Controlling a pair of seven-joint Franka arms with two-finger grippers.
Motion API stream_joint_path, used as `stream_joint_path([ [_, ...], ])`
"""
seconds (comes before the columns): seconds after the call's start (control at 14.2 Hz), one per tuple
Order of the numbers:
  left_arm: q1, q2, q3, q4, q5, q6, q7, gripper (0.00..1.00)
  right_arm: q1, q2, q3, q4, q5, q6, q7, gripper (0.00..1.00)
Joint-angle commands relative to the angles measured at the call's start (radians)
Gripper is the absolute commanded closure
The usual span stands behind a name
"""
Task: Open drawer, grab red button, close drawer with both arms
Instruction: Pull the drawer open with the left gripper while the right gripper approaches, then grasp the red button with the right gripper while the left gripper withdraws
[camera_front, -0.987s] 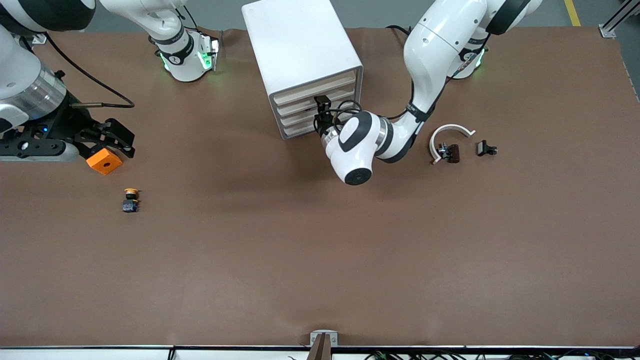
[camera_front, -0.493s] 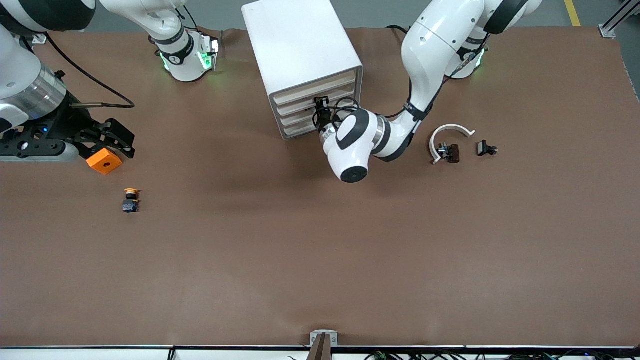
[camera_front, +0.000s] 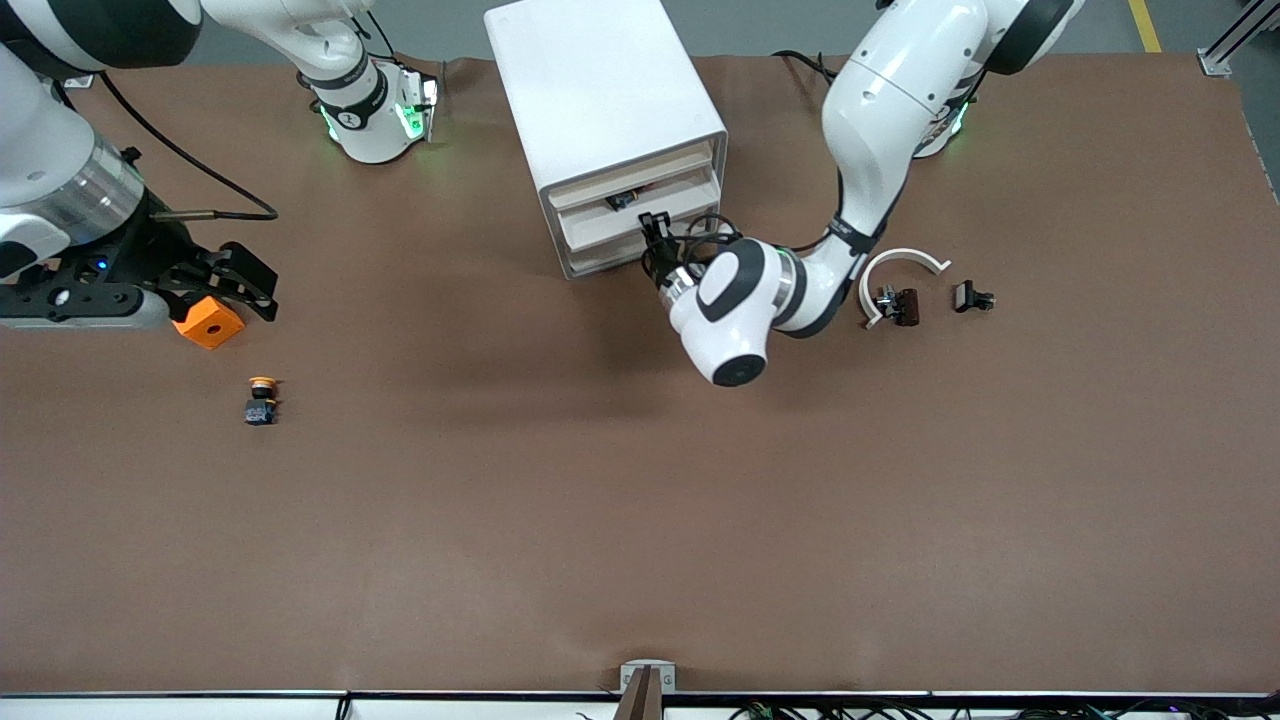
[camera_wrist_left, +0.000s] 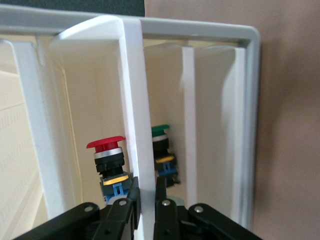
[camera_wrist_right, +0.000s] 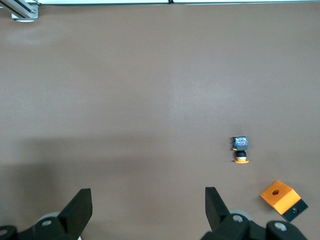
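- Cabinet (camera_front: 600, 90) — big, rigid, stands on the counter (camera_front: 640, 520) between the arms' bases.
- Drawer (camera_front: 635, 215), pulled partway out; light thin plastic, should slide easily. Left claw (camera_wrist_left: 145, 207) is clamped on its front lip, a sound hold.
- Right claw (camera_wrist_right: 148, 210) spread wide, waiting over the counter near the orange cube (camera_front: 207, 322).
- Button (camera_wrist_left: 110, 167) lies on its side in the drawer — small, hard, slick cap; pinch the ribbed body.
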Motion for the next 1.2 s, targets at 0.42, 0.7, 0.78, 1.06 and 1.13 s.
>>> stream_joint_path([
  [0.42, 0.125, 0.047, 0.02, 0.122, -0.005, 0.033, 0.022, 1.0, 0.092, 0.066, -0.007, 0.012, -0.003, 0.034, 0.258, 0.0],
  [0.7, 0.127, 0.047, 0.034, 0.144, -0.003, 0.047, 0.042, 0.01, 0.253, 0.11, -0.007, 0.009, -0.004, -0.031, 0.601, 0.0],
  [0.78, 0.128, 0.046, 0.036, 0.15, 0.001, 0.046, 0.042, 0.0, 0.301, 0.121, -0.005, 0.009, -0.004, -0.031, 0.719, 0.0],
  [1.06, 0.119, 0.038, 0.103, 0.242, 0.128, 0.055, 0.11, 0.0, 0.512, 0.199, -0.005, 0.011, 0.011, 0.026, 1.123, 0.0],
  [1.13, 0.125, 0.036, 0.114, 0.257, 0.162, 0.076, 0.14, 0.0, 0.543, 0.221, -0.005, 0.011, 0.02, 0.059, 1.204, 0.0],
])
